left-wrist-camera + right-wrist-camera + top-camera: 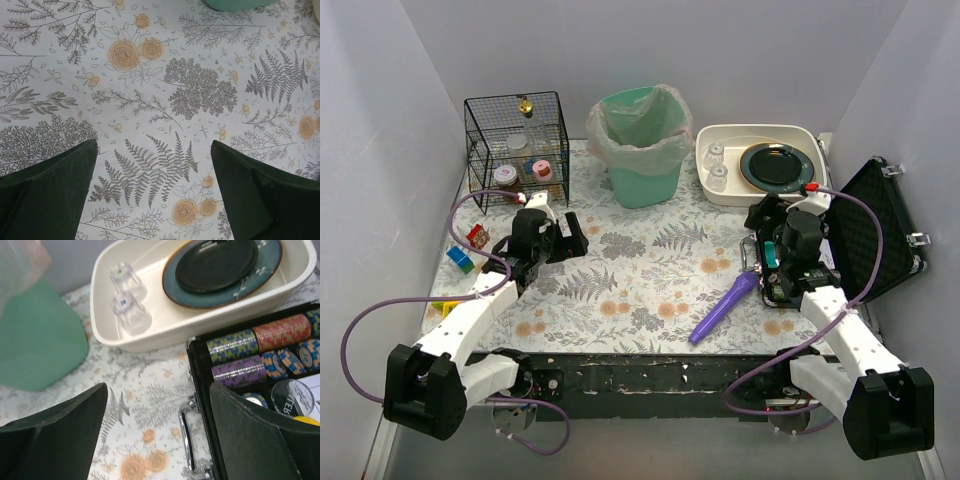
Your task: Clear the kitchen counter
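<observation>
The counter surface point(640, 270) fills the middle of the top view, ahead of both arm bases. A purple tool point(725, 308) lies loose near the right arm and blocks point(460, 260) sit at the left edge. A cage point(515, 140), a bin point(642, 150) and a basin point(750, 198) stand along the back. An open case point(885, 225) lies at the right. The left hand point(570, 240) hangs over bare cloth and the right hand point(762, 218) is between basin and case.

In the left wrist view the fingers are spread, with only printed cloth beneath them. This hand probably has to travel to the blocks before closing.

In the right wrist view the fingers are spread too and hold nothing. They hover over the case's near rim, with chips point(255, 352) in rows and a chrome handle point(186, 440) below. If the case is next, its lid likely needs to be shut first so the chips stay put. The hand should then descend squarely over the handle.
</observation>
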Robot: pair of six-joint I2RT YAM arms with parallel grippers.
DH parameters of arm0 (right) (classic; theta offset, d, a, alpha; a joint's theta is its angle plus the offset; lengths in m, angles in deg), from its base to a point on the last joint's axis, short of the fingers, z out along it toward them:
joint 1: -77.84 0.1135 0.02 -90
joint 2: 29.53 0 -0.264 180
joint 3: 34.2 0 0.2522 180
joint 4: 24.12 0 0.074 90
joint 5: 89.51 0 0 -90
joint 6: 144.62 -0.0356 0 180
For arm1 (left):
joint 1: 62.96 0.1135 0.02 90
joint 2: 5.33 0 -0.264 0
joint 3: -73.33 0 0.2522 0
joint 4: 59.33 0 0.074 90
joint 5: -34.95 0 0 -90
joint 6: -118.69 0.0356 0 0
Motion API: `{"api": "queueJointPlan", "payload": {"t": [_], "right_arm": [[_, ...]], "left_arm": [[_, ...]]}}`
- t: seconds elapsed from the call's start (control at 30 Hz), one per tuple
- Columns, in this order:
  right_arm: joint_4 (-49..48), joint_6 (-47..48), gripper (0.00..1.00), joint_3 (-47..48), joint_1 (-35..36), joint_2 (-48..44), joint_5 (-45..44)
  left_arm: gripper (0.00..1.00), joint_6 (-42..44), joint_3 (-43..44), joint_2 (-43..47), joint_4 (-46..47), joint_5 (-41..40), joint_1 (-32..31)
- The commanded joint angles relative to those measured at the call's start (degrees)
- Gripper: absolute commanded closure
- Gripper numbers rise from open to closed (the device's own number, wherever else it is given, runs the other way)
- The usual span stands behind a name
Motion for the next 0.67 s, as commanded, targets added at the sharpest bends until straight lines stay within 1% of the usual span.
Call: {"api": "queueJointPlan", "payload": {"t": [0.0, 0.03, 0.07, 0.33, 0.53, 0.63], "right_arm": [[-2.7, 6.7, 0.09, -3.3, 0.2, -2.2, 3.7], [-2.7, 6.9, 0.09, -4.2, 0.2, -2.5, 3.8], [-2.6, 7.4, 0.09, -5.1, 0.2, -2.9, 3.9], [-5.7, 14.3, 0.08, -13.0, 0.2, -6.8, 8.0], [-4.3, 18.7, 0.06, -12.6, 0.2, -5.7, 9.7], [-5.6, 21.1, 0.02, -11.2, 0.2, -4.2, 9.6]], "left_arm": [[0.02, 0.2, 0.8, 2.1, 2.0, 1.0, 0.2], [0.02, 0.2, 0.7, 2.2, 2.0, 3.3, 0.2], [0.02, 0.3, 0.6, 2.6, 2.3, 3.8, 0.2], [0.02, 0.5, -0.1, 5.1, 3.0, 4.9, 0.2], [0.02, 0.5, -0.1, 4.9, 3.0, 5.0, 0.2], [0.02, 0.4, 0.1, 4.6, 2.8, 4.4, 0.1]]}}
